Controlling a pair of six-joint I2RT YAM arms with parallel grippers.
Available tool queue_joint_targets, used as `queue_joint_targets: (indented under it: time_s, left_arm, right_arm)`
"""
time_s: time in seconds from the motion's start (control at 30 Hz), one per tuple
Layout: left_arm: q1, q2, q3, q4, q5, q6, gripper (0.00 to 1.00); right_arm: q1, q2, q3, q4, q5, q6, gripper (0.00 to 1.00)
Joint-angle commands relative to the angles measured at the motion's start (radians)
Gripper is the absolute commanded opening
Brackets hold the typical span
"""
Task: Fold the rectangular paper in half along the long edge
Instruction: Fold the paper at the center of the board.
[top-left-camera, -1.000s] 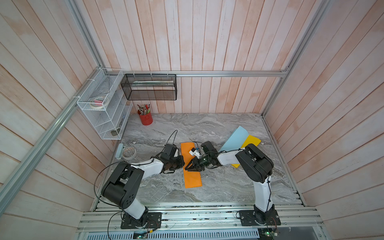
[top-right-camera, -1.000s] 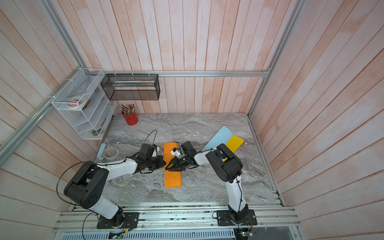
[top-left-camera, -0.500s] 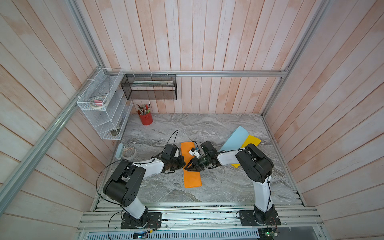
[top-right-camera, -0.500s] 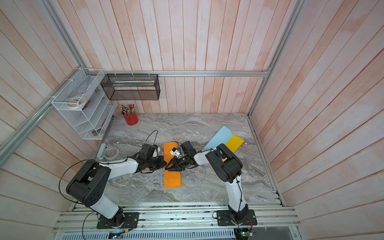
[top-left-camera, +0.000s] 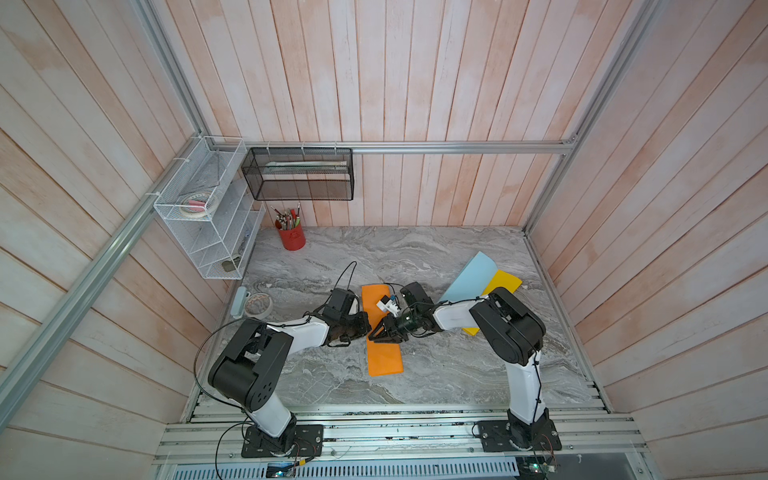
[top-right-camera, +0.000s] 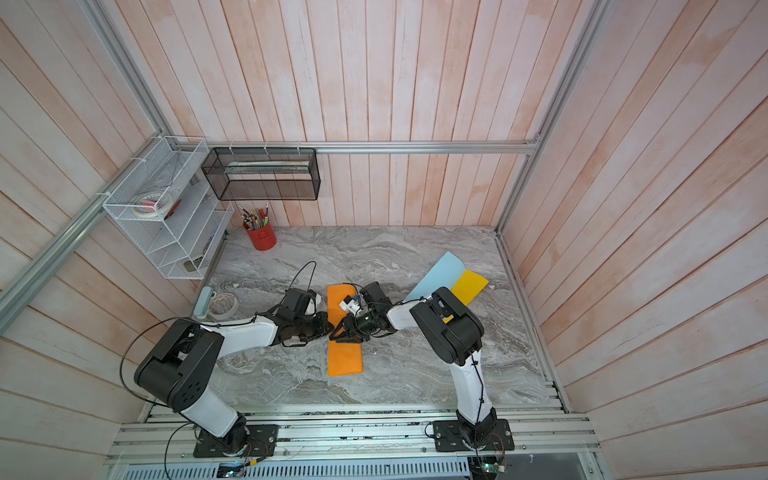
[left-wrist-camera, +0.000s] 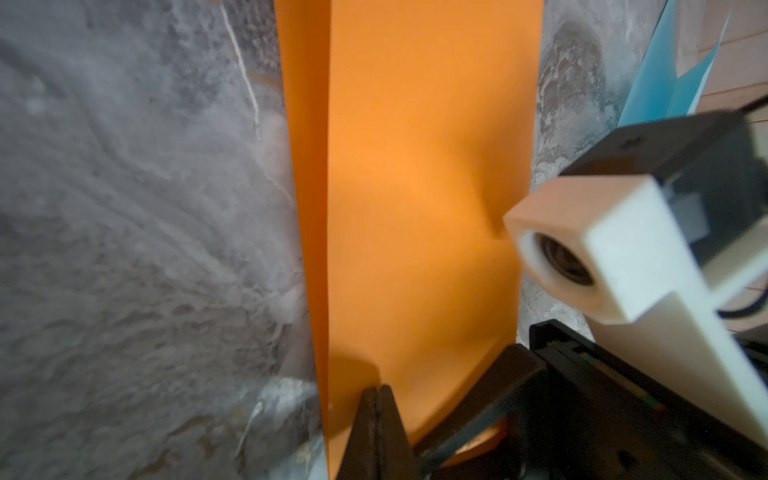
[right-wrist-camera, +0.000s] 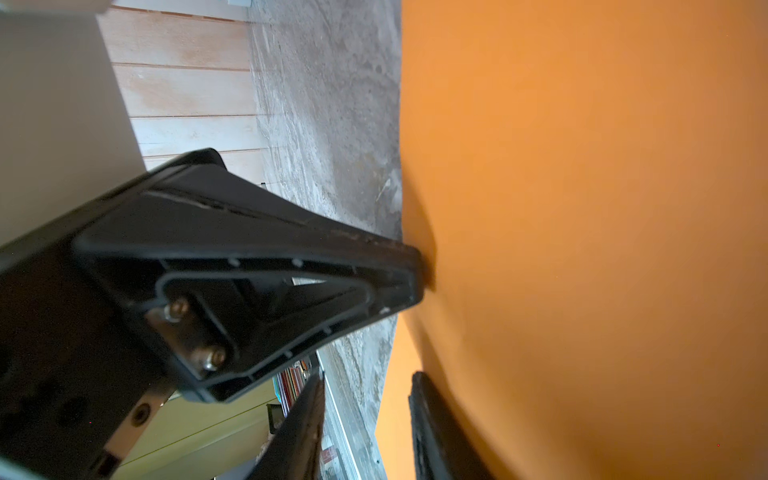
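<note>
- In both top views the orange paper (top-left-camera: 384, 357) lies on the marble table (top-left-camera: 436, 365) as a long narrow strip, roughly midway between the two arm bases
- The left gripper (top-left-camera: 362, 326) meets one long edge of the strip about halfway along, and the right gripper (top-left-camera: 380, 332) reaches over it from the opposite side; a blue sheet (top-left-camera: 469, 274) and a yellow sheet (top-left-camera: 503, 282) overlap well apart at the far right
- The same layout shows for the orange paper (top-right-camera: 344, 357), left gripper (top-right-camera: 326, 326) and right gripper (top-right-camera: 340, 332)
- In the left wrist view the left gripper (left-wrist-camera: 377, 395) has its fingers pressed together with nothing between them, over the orange paper (left-wrist-camera: 415, 187); an upper layer leaves a narrow strip of the lower layer bare along one long side
- In the right wrist view the left gripper (right-wrist-camera: 411, 278) touches the edge of the orange paper (right-wrist-camera: 582, 208) with its closed tip
- The right gripper (right-wrist-camera: 368, 378) has its fingers apart, one over the paper and one over the table (right-wrist-camera: 324, 124)
</note>
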Motion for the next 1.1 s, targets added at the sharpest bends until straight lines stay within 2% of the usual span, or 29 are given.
queue_joint_targets:
  time_s: [0.0, 1.07]
  left_arm:
    - [0.003, 0.009, -0.013, 0.025, 0.012, -0.002, 0.0]
    - [0.003, 0.022, -0.008, 0.018, 0.014, 0.005, 0.0]
  right_arm:
    - [0.008, 0.022, 0.015, -0.023, -0.024, -0.026, 0.37]
    - [0.008, 0.022, 0.009, -0.01, -0.077, -0.039, 0.37]
